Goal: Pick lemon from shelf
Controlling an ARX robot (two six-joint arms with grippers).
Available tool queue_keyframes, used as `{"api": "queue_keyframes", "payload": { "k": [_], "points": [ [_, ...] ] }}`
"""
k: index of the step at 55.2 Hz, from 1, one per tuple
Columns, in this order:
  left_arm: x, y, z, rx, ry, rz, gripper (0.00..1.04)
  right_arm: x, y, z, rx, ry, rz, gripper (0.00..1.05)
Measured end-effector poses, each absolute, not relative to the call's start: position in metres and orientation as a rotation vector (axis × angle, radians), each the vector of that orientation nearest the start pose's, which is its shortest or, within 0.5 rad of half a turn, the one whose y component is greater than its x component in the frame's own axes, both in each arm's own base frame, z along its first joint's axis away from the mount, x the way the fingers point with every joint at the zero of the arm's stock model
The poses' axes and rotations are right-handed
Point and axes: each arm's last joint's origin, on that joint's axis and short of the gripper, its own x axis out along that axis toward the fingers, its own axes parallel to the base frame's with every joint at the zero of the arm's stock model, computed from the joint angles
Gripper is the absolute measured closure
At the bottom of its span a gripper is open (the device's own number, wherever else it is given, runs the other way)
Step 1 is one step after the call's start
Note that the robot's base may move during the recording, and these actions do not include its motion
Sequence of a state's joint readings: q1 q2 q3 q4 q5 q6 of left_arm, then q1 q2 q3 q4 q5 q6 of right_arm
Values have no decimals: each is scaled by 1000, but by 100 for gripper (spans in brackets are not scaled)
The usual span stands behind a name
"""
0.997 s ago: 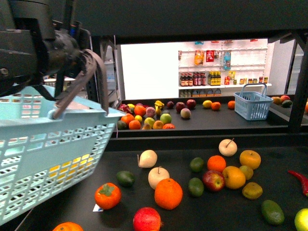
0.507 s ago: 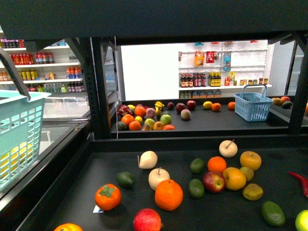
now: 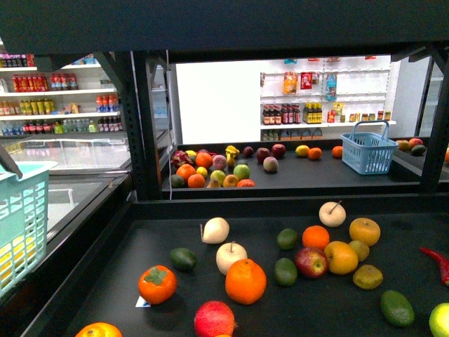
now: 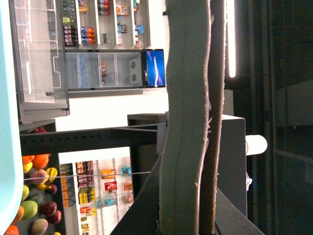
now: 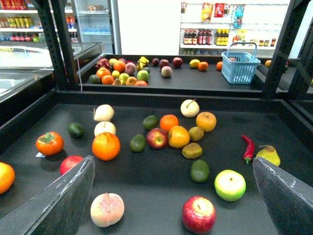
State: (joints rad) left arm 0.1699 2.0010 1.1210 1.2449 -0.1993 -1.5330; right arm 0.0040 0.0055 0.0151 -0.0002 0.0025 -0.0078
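Black shelf [image 5: 156, 186] ahead; right jaws spread wide, empty; left jaws pressed together.

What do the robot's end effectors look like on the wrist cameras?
The left end effector has dark fingers closed on a basket's long greyish-tan handle. The right end effector shows two dark grey matte fingers. No cables or markings visible.

The shelf [image 3: 330, 316] has a flat, dull black top and black metal posts. The blue basket [image 3: 367, 156] with little holes looks like plastic. The big orange [image 3: 245, 282] has shiny, bumpy skin.
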Motion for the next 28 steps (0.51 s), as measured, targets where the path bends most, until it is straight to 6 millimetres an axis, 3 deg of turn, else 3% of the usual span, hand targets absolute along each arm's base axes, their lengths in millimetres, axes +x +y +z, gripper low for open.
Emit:
{"api": "queue_keyframes", "payload": {
  "k": [28],
  "points": [
    [415,105,203,-1505,-561,-24,96,97,0,168,-8,-9,1,7]
  ]
}}
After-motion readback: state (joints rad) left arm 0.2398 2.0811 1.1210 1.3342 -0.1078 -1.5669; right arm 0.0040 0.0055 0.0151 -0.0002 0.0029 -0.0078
